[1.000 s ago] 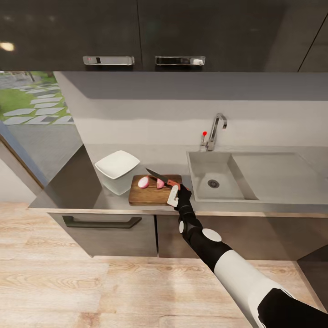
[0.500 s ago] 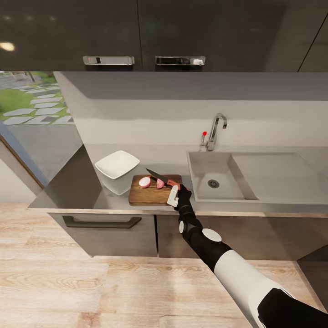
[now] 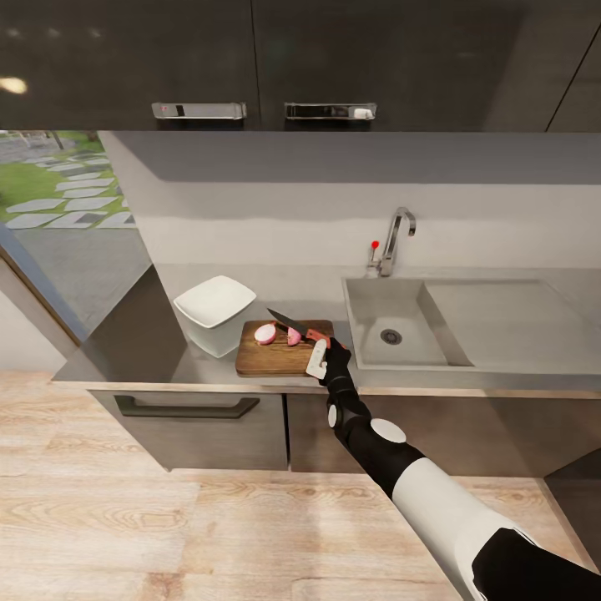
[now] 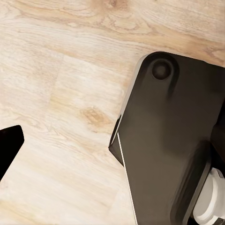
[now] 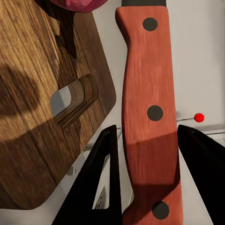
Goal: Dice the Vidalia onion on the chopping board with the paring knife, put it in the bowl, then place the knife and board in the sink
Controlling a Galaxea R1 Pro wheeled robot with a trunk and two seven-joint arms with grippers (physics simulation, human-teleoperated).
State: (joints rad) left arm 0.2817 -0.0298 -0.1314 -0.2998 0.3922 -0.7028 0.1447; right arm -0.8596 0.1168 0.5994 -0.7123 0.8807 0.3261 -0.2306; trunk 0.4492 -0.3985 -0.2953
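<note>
Onion pieces lie on the chopping board (image 3: 282, 348): the onion (image 3: 265, 334) is cut in two, a paler rounded half toward the bowl side and a second half (image 3: 294, 336) just beside it, pink at the rim with a lighter cut face. The board is dark brown wood with visible grain and rounded corners; the right wrist view shows its oval slot handle (image 5: 75, 100) near the short edge closest to the sink. The board rests on the grey counter (image 3: 150, 342), between the white square bowl (image 3: 214, 301) and the sink (image 3: 392, 321), near both.

The right hand (image 3: 321, 349) sits at the board's sink-side edge, clamped on the paring knife (image 3: 294, 325). Its red handle (image 5: 150, 112), with dark rivets, runs between the two black fingers (image 5: 103, 183) in the right wrist view. The dark blade slants over the board above the nearer onion half.

The left wrist view shows pale wooden floor (image 4: 61, 93) and part of the robot's dark body (image 4: 168, 140); whether the left hand is wide or narrow I cannot tell.
</note>
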